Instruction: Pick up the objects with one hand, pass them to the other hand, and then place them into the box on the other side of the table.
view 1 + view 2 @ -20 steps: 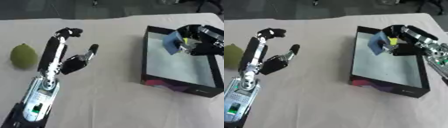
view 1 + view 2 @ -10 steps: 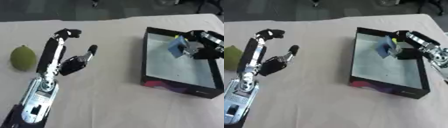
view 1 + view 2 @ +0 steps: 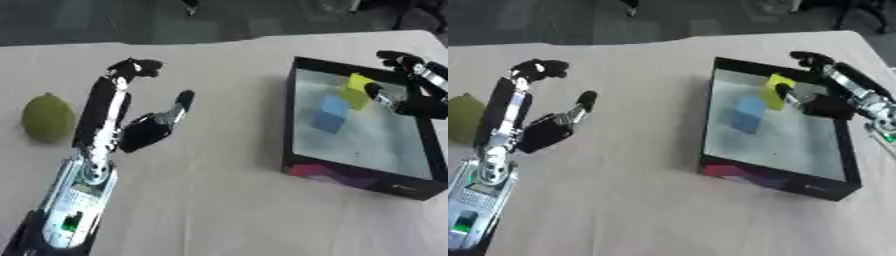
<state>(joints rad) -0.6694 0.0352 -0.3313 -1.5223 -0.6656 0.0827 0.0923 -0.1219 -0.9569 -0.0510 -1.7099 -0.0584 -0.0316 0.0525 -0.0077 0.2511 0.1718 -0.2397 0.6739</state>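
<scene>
1. Left eye view: the left hand [image 3: 144, 131] rises from the lower left over the pale surface [image 3: 219, 200], its fingers [image 3: 131, 67] spread apart and holding nothing, the thumb standing off to the right.
2. Left eye view: a green rounded fruit [image 3: 46, 118] lies on the surface just left of that arm, apart from it.
3. Left eye view: the black-walled box [image 3: 350, 175] sits at the right side of the surface, with a pale floor. A blue block [image 3: 330, 114] lies inside it, and a yellow block [image 3: 357, 90] lies beside it toward the far right corner, the two touching or nearly so.
4. Left eye view: the right hand [image 3: 411, 97] hangs over the box's right wall, fingers spread and clasping nothing; one fingertip is near the yellow block, and I cannot tell if it touches.
5. Left eye view: the box's front wall carries a pink and purple patch and a small pale mark; no writing can be read.
6. Right eye view: the same layout shows, with the fruit cut by the left edge and the right hand's forearm running off the right edge.
</scene>
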